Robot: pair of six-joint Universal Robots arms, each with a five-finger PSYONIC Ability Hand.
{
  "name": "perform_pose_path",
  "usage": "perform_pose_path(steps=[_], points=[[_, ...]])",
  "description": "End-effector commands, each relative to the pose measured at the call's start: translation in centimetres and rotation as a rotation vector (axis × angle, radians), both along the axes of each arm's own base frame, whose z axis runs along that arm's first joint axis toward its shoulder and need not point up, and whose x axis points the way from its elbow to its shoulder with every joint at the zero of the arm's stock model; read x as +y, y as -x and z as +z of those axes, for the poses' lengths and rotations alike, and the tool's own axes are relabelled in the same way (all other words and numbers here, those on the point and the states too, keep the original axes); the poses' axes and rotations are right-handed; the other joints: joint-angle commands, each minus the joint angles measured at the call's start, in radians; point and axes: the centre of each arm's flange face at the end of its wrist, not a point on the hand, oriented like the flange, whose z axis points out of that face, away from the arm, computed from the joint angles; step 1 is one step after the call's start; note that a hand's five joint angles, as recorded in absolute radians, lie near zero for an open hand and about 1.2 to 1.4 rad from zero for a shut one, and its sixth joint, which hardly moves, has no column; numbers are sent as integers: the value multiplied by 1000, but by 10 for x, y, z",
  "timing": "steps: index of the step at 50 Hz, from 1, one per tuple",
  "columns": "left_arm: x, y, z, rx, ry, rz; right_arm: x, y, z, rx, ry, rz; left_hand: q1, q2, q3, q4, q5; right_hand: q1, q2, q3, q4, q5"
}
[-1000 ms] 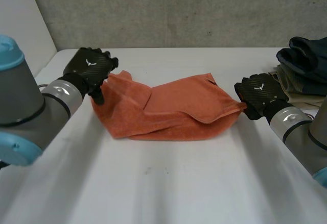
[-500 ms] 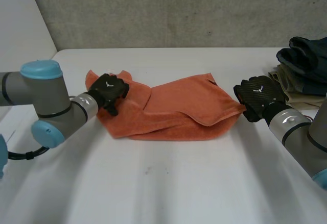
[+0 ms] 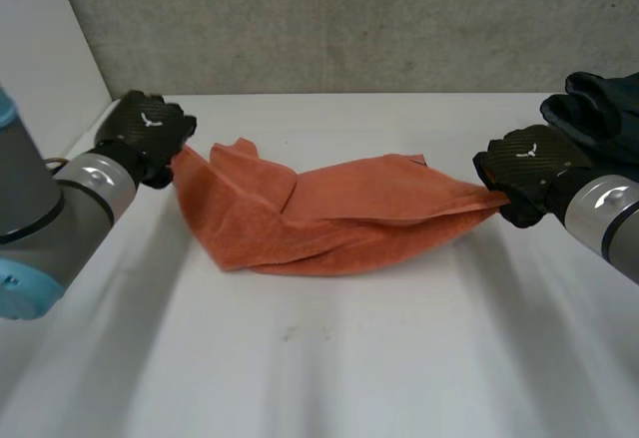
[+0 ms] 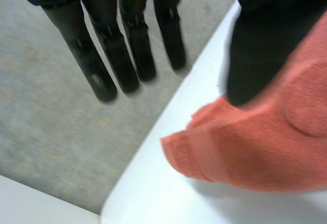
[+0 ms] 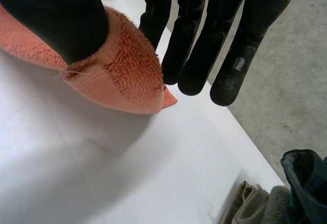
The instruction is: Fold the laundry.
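**Holding the towel out between both hands**

I have the white table (image 3: 319, 358) in front of me. The orange towel (image 3: 339, 219) lies across its middle, loosely doubled and rumpled, with its belly resting on the top and both ends lifted. At the far right sits a pile (image 3: 599, 109) of dark and beige clothes, just behind my right hand (image 3: 524, 167).

That hand has the towel's right end pinched between thumb and straight fingers. My left hand (image 3: 148, 134) has the left end, with the thumb clamped down on the cloth and the other fingers straight and clear of it.

I judge the towel to be thick terry: soft, light and limp. It should sag wherever it is unsupported, yet sit firmly in a pinch. Both grips look to be on bunched ends. I would rather hold two true corners of one edge, so the fold lines up.
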Motion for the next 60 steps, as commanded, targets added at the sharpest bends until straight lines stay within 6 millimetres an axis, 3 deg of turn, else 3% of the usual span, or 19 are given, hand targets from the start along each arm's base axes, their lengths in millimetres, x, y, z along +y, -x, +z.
perform_pose_path(steps=[1, 5, 10, 17, 26, 28, 31, 32, 34, 43, 47, 48, 51, 52, 55, 56, 60], points=[[-40, 1, -20, 28, 93, 13, 3, 1, -2, 31, -18, 5, -495, -568, -567, -569, -548, 406, 220, 213, 205, 227], [-72, 6, -49, 9, 13, -1, 2, 1, -16, 36, -49, 5, -466, -539, -538, -540, -518, 406, 220, 213, 205, 227], [-92, 15, -83, -17, -98, -66, -4, 1, -31, 42, -66, 5, -372, -445, -444, -446, -424, 406, 220, 213, 205, 227], [-117, 20, -104, -14, -83, -72, -5, -1, -39, 50, -83, 10, -366, -439, -438, -440, -418, 406, 220, 213, 205, 227], [-133, 20, -124, -110, -39, -57, -6, 0, -48, 56, -110, 8, -340, -412, -412, -413, -392, 406, 220, 213, 205, 227], [-135, 17, -129, -146, -32, -45, -7, 0, -48, 56, -108, 8, -243, -316, -315, -317, -296, 406, 220, 213, 205, 227], [-138, 11, -133, -207, -19, -8, -8, 0, -48, 56, -101, 7, 194, 121, 121, 120, 141, 406, 220, 213, 205, 227], [-138, 10, -132, -232, -7, 10, -8, 0, -48, 57, -100, 5, 488, 416, 416, 415, 436, 406, 220, 213, 205, 227], [-136, 8, -132, -255, -5, 27, -9, 0, -47, 56, -97, 5, 603, 530, 530, 529, 550, 406, 220, 213, 205, 227], [-103, -1, -67, -247, 74, 80, -23, 8, -29, 49, -47, -39, 603, 530, 530, 529, 550, 406, 220, 213, 205, 227], [-75, -10, -19, -195, 132, 99, -28, 16, -6, 43, -3, -65, 603, 530, 530, 529, 550, 406, 220, 213, 205, 227], [-61, -14, 3, -164, 160, 108, -27, 20, 15, 34, 44, -79, 603, 530, 530, 529, 550, 406, 220, 213, 205, 227], [-41, -20, 38, -110, 221, 122, -24, 27, 48, 18, 129, -101, 603, 530, 530, 529, 550, 406, 220, 213, 205, 227], [-27, -25, 63, -69, 268, 131, -22, 32, 70, 3, 189, -119, 603, 530, 530, 529, 550, 406, 220, 213, 205, 227], [-7, -33, 102, -1, 352, 142, -18, 37, 102, -15, 280, -137, 603, 530, 530, 529, 550, 406, 220, 213, 205, 227], [6, -39, 123, 39, 395, 151, -12, 38, 123, -34, 341, -143, 603, 530, 530, 529, 550, 406, 220, 213, 205, 227], [33, -51, 166, 101, 482, 165, 9, 41, 173, -74, 482, -151, 603, 530, 530, 529, 550, 406, 220, 213, 205, 227]])
